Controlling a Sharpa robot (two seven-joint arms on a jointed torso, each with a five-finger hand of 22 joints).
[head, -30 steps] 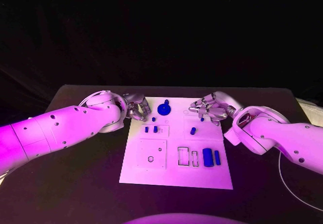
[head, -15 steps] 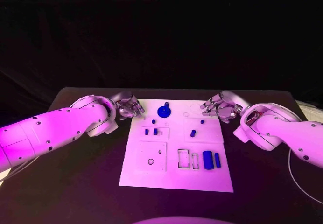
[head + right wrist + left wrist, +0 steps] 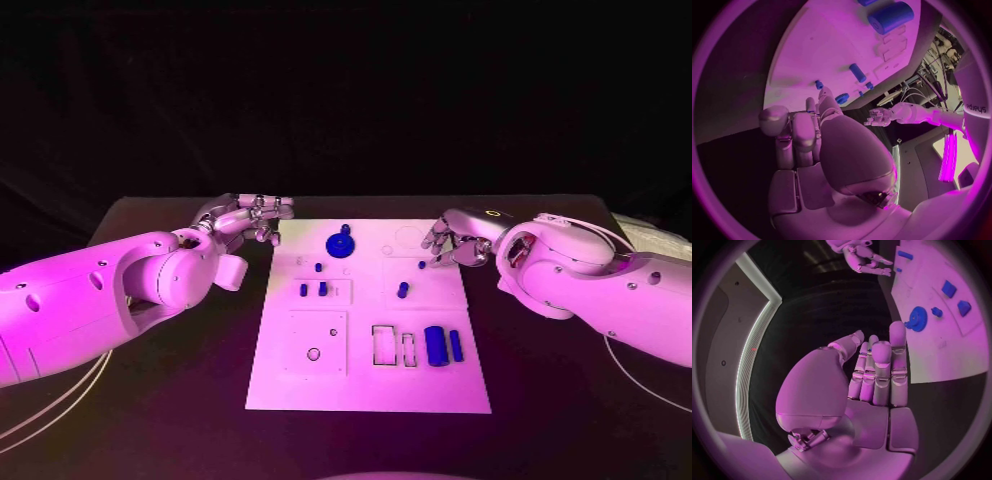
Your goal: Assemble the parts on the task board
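On task board, blue cylinder long axis near-to-far, hands empty

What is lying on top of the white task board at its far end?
A blue gear-shaped part sits on the task board there. The right hand covers the far right edge, so anything under it is hidden.

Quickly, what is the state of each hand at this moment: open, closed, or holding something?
Left hand: open, fingers extended, holding nothing.
Right hand: it holds nothing visible; it is partly open.
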